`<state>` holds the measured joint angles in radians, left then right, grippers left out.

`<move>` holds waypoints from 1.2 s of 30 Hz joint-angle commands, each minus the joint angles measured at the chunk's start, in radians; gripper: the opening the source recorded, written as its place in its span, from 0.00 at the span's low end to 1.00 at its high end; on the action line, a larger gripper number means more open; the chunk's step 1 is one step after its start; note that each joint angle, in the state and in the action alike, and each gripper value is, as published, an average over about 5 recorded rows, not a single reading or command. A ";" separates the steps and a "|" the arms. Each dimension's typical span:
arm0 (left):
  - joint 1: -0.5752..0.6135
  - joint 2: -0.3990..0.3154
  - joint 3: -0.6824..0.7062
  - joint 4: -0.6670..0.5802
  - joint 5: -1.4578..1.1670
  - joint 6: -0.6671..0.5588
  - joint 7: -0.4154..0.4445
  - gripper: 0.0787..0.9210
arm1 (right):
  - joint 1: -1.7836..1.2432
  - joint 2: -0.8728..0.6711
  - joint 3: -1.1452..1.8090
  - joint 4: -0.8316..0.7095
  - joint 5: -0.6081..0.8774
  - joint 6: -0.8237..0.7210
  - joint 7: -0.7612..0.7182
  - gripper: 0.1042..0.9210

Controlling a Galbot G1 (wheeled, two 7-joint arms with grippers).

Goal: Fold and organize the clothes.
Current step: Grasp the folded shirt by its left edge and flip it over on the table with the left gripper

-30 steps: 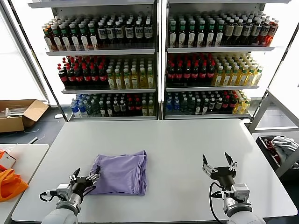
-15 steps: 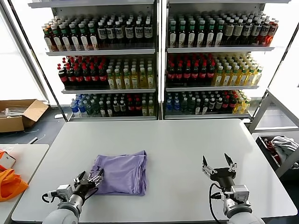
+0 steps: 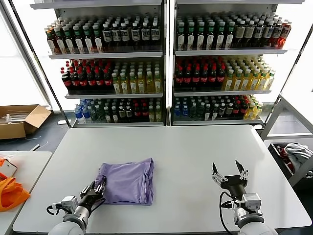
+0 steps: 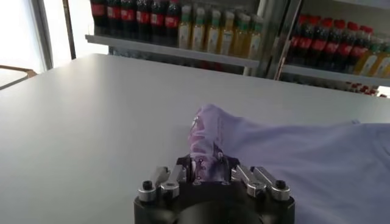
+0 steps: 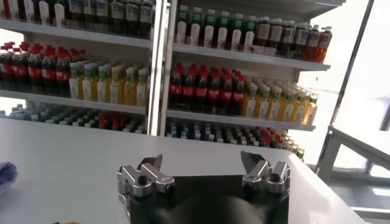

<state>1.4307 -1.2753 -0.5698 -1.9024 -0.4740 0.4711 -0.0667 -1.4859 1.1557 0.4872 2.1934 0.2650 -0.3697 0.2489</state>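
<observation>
Now left gripper (image 3: 96, 189) pinching T-shirt (image 3: 128, 182) edge, right gripper (image 3: 228, 172) open

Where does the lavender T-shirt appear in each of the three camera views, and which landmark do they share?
Head view: the lavender T-shirt lies folded on the white table, left of centre, the left gripper pinching its left edge.
Left wrist view: T-shirt just beyond the gripper, one edge bunched between its fingers.
Right wrist view: only a small purple edge shows at the picture's border.
Shared landmark: the bottle shelves.
</observation>
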 commanded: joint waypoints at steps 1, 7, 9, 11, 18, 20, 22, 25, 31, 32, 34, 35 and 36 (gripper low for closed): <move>-0.007 -0.005 -0.006 0.005 0.079 -0.034 -0.018 0.30 | 0.002 -0.001 0.001 -0.003 0.003 0.003 0.001 0.88; -0.038 0.029 -0.085 -0.012 0.107 -0.050 -0.041 0.10 | 0.009 -0.009 0.003 -0.019 0.006 0.009 0.002 0.88; -0.044 0.066 -0.138 -0.025 0.120 -0.053 -0.037 0.05 | 0.014 -0.011 0.003 -0.022 0.008 0.007 0.002 0.88; -0.050 0.120 -0.214 -0.028 0.140 -0.060 -0.028 0.04 | 0.021 -0.011 0.004 -0.024 0.011 0.005 0.003 0.88; -0.054 0.361 -0.477 0.053 0.195 -0.092 0.008 0.04 | 0.027 0.000 -0.003 -0.028 0.014 0.007 0.002 0.88; -0.055 0.417 -0.503 0.087 0.272 -0.122 0.015 0.04 | 0.028 0.004 -0.005 -0.034 0.015 0.010 0.002 0.88; -0.051 0.452 -0.505 0.103 0.341 -0.146 0.021 0.04 | 0.029 0.007 -0.006 -0.040 0.016 0.013 0.003 0.88; -0.040 0.467 -0.466 0.078 0.377 -0.155 0.030 0.04 | 0.026 0.013 -0.006 -0.046 0.015 0.016 0.004 0.88; -0.021 0.368 -0.290 0.006 0.421 -0.151 0.044 0.04 | 0.000 0.026 0.008 -0.038 0.008 0.015 0.006 0.88; -0.018 0.348 -0.250 -0.005 0.417 -0.147 0.043 0.04 | -0.006 0.027 0.014 -0.036 0.006 0.015 0.006 0.88; -0.014 0.310 -0.168 -0.029 0.399 -0.138 0.037 0.04 | -0.019 0.028 0.025 -0.034 0.002 0.015 0.007 0.88; -0.015 0.293 -0.125 -0.043 0.388 -0.131 0.032 0.04 | -0.026 0.029 0.031 -0.031 0.000 0.015 0.007 0.88; -0.023 0.275 -0.078 -0.059 0.377 -0.122 0.026 0.04 | -0.031 0.030 0.037 -0.030 -0.002 0.014 0.008 0.88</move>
<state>1.4078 -0.9419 -0.8928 -1.8818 -0.1487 0.3478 -0.0349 -1.4842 1.1794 0.4992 2.1584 0.2680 -0.3550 0.2554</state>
